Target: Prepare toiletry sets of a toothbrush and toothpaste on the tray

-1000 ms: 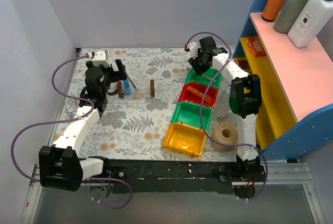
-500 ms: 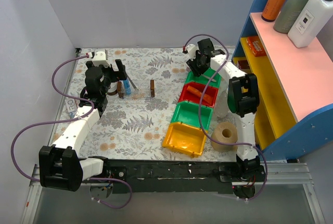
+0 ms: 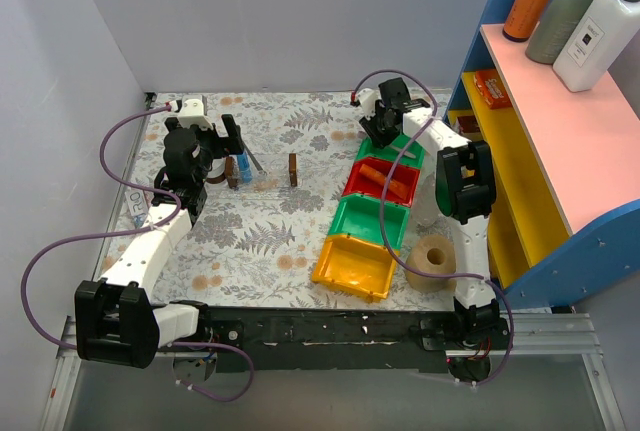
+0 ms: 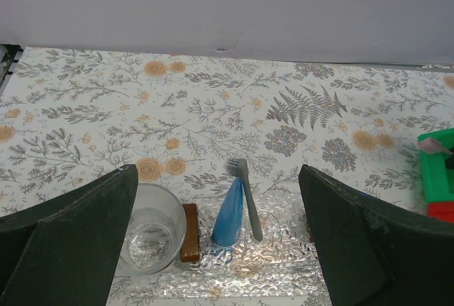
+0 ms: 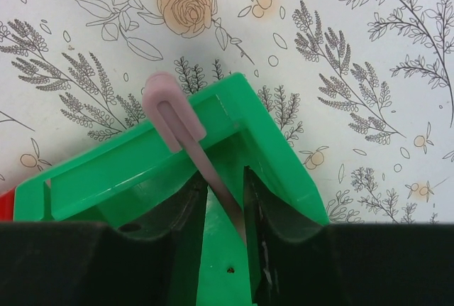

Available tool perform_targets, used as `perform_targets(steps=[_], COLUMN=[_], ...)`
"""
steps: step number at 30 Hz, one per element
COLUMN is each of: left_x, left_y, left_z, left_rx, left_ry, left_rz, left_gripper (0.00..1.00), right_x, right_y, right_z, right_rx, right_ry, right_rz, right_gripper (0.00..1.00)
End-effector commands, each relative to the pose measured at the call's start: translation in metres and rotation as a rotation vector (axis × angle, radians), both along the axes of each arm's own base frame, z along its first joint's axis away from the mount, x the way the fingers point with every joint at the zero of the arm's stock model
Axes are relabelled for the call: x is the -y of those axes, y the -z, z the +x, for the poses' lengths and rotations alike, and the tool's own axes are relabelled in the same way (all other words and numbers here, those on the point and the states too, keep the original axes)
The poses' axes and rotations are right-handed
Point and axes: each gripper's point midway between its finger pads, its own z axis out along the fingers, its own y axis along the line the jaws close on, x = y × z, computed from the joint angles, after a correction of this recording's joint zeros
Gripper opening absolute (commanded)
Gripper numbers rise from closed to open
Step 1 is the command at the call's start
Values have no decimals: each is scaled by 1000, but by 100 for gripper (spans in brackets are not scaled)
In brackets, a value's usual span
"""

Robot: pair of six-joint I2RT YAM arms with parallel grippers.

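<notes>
Overall: floral-cloth table (image 3: 270, 241), lilac walls at 9 and 12 o'clock, blue shelf (image 3: 600, 241) at 3 o'clock.
Left gripper (image 4: 218, 178): spread wide and empty, hovering over the tray.
Right gripper (image 5: 225, 206): at 1 o'clock, in the green bin (image 5: 284, 164), pads flanking a pink toothbrush (image 5: 177, 118); cannot tell if clamped.
Tray (image 4: 284, 249): at 10 o'clock; clear, probably light and prone to skid.
Toothpaste (image 4: 228, 215): on the tray, beside a grey toothbrush (image 4: 250, 203); likely soft, light and slick, so pinch it mid-body.
</notes>
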Motion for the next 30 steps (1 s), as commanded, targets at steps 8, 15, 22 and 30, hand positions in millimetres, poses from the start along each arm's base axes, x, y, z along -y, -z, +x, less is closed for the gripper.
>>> perform_targets(steps=[8, 15, 22, 30], left_x=[-6, -7, -7, -7], left_y=[-1, -2, -4, -6], left_z=[0, 0, -1, -2], left_rx=[10, 13, 18, 24], left_ry=[-19, -20, -22, -22], left_rz=[18, 20, 19, 17], left_gripper=[98, 98, 98, 98], right_x=[1, -5, -5, -2], right_y=[-11, -32, -53, -76], right_z=[4, 4, 7, 2], right_rx=[64, 104, 157, 232], right_ry=[-17, -5, -1, 19], right_rz=[9, 61, 81, 109], right_gripper=[17, 1, 1, 1])
